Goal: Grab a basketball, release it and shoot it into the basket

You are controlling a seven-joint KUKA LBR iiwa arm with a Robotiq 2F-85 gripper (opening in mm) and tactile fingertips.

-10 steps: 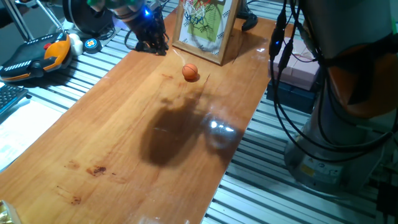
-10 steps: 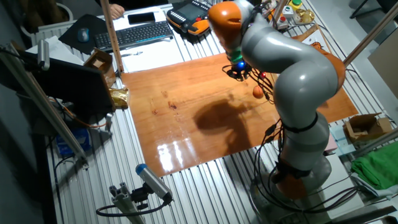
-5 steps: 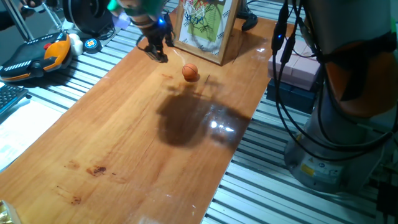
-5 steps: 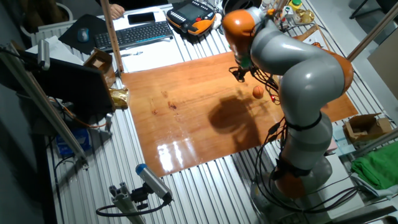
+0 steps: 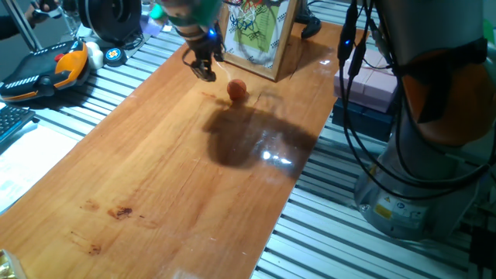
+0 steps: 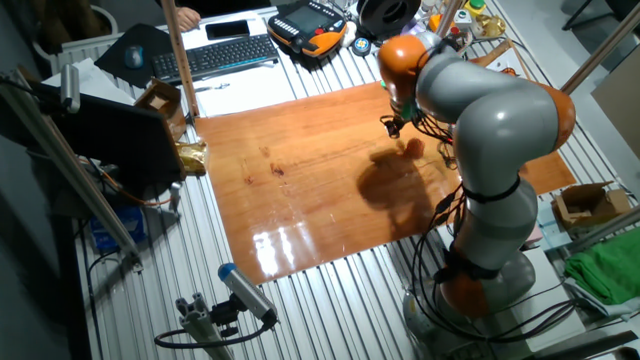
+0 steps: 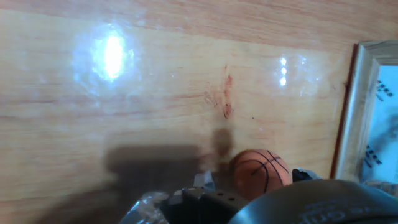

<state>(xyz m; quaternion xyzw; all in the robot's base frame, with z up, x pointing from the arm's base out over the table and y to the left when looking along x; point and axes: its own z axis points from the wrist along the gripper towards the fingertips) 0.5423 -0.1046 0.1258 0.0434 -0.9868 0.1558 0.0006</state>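
Arm bent over top centre of frame, hand (image 5: 204, 68) pointing down above the worktop (image 5: 155, 178), just left of the basketball (image 5: 237, 89) and not touching it; fingers more than half open. Basketball resting on worktop just in front of wooden-framed backboard with basket (image 5: 249, 15), upper centre of frame.

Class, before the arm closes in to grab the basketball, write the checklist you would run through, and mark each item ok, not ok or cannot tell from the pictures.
1. basketball free on the table, not gripped: ok.
2. gripper lined up over the ball: not ok, it hangs to one side.
3. Jaws open wide enough: cannot tell.
4. Nothing lying between gripper and ball: ok.
5. backboard standing upright behind the ball: ok.
6. basket unobstructed: cannot tell, partly cropped.
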